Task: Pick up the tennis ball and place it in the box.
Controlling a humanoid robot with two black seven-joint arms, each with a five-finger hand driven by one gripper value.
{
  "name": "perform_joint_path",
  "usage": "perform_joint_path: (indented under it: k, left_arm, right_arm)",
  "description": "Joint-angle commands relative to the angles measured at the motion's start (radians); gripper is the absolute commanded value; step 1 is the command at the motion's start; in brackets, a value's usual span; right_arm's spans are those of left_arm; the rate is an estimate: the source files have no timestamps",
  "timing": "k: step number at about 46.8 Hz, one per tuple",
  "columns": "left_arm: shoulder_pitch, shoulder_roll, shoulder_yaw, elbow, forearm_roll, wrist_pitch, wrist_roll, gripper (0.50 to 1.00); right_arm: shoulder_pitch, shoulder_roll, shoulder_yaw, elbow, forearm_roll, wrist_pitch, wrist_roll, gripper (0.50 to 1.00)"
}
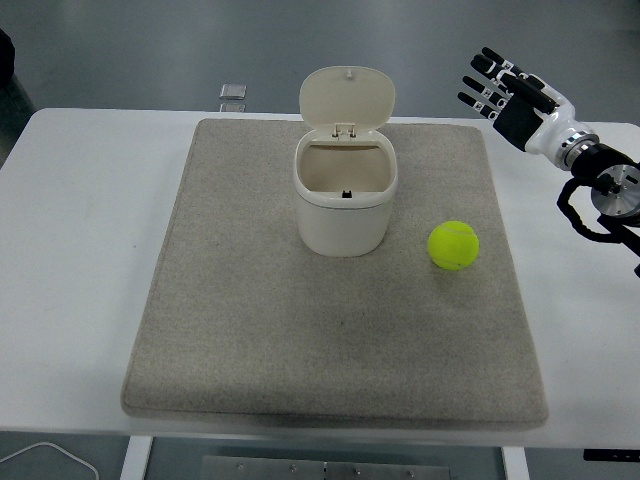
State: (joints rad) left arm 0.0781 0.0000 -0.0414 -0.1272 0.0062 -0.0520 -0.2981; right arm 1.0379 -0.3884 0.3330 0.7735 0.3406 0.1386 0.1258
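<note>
While the tennis ball (454, 245) sits on the grey mat (250, 320) just right of the open-lidded box (343, 195), we see our right robot hand (508, 90) raised near the surface's far right corner, fingers spread and holding nothing. From that hand the ball lies nearer us and slightly left; no left arm shows.

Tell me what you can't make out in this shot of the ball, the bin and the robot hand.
Head view only:
- Bottom of the box: its front wall hides the lower inside.
- Underside of the tennis ball: faces the mat.
- Right arm beyond the right hand: cut off by the right edge.
- Left arm: out of frame.
- Small object past the table's far edge: too small to identify.
</note>
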Motion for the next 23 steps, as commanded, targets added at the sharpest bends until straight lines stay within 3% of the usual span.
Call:
perform_joint_path:
  k: [1,23]
  left_arm:
    - [0.0,0.0,-0.002,0.004,-0.002,0.001,0.001,0.992]
    - [-0.009,0.0,0.001,-0.005,-0.002,0.0,0.001,0.992]
  right_arm:
    - [0.001,-0.003,0.0,0.0,0.0,0.001,0.0,0.928]
    - [0.001,-0.01,0.0,0.001,0.002,0.003,-0.005,0.928]
